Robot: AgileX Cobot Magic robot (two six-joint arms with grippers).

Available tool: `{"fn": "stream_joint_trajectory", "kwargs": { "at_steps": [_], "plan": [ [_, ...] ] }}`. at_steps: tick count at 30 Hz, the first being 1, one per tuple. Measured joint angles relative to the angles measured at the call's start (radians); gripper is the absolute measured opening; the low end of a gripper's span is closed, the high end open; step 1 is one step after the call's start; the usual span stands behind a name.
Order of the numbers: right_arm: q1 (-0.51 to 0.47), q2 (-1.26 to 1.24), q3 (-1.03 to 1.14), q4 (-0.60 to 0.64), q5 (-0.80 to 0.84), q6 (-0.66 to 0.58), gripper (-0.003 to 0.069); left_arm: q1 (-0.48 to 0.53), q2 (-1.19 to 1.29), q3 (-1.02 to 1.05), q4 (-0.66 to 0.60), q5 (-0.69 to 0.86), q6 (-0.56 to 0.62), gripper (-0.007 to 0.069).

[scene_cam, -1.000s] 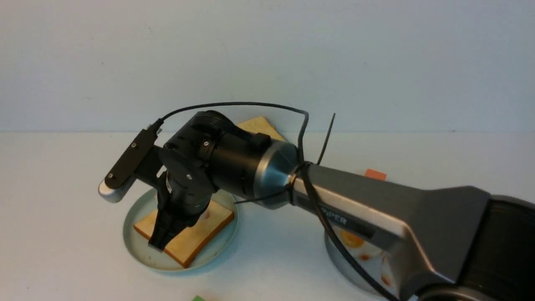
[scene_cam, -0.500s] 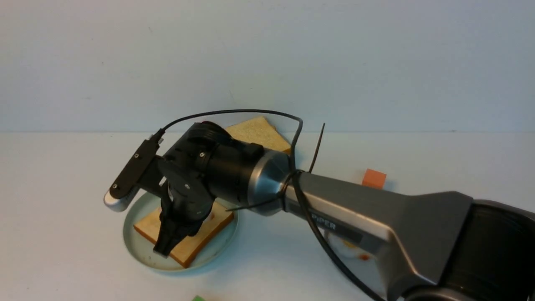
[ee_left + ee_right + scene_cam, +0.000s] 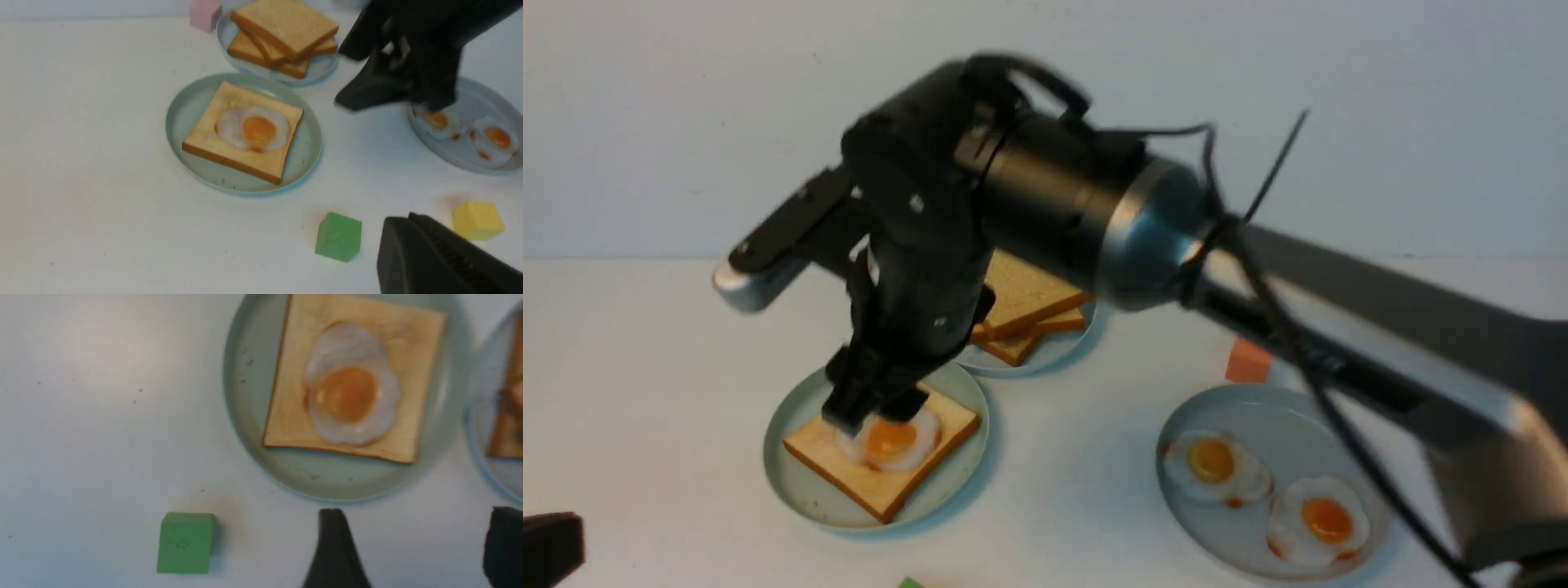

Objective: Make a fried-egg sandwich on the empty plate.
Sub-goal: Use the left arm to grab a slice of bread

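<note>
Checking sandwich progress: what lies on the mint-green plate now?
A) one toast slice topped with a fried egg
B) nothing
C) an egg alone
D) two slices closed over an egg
A: one toast slice lies on the mint-green plate, the fried egg uncovered on top.

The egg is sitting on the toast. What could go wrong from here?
The right gripper hangs open well above the fried egg. A careless low move might nudge the egg off the toast slice. The covering slice probably has to come from the toast pile. Its slices lie askew, so lifting one could drag the others along.
</note>
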Motion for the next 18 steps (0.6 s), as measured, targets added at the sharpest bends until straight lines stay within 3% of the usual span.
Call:
{"fn": "stream_joint_trajectory", "kwargs": {
  "at_steps": [3, 6, 7, 8, 9, 18],
  "plan": [
    [-0.027, -0.146, 0.041, -0.006, 0.005, 0.037, 0.0281, 0.000, 0.162, -0.050, -0.071, -0.003, 0.096, -0.0013],
    [-0.047, -0.243, 0.118, -0.012, 0.006, 0.076, 0.0164, 0.000, 0.254, -0.102, -0.118, -0.009, 0.158, -0.0013],
    [-0.075, -0.352, 0.220, -0.019, 0.008, 0.107, 0.0073, 0.000, 0.349, -0.151, -0.151, -0.015, 0.207, -0.0013],
    [-0.075, -0.352, 0.220, -0.019, 0.008, 0.111, 0.0064, 0.000, 0.360, -0.157, -0.156, -0.017, 0.213, -0.0013],
    [-0.097, -0.471, 0.342, -0.023, 0.012, 0.148, 0.0006, 0.000, 0.459, -0.214, -0.199, -0.023, 0.268, -0.0013],
    [-0.166, -1.009, 0.889, -0.023, -0.016, 0.291, -0.0009, 0.000, 0.952, -0.527, -0.403, -0.041, 0.635, -0.0013]
  ]
}}
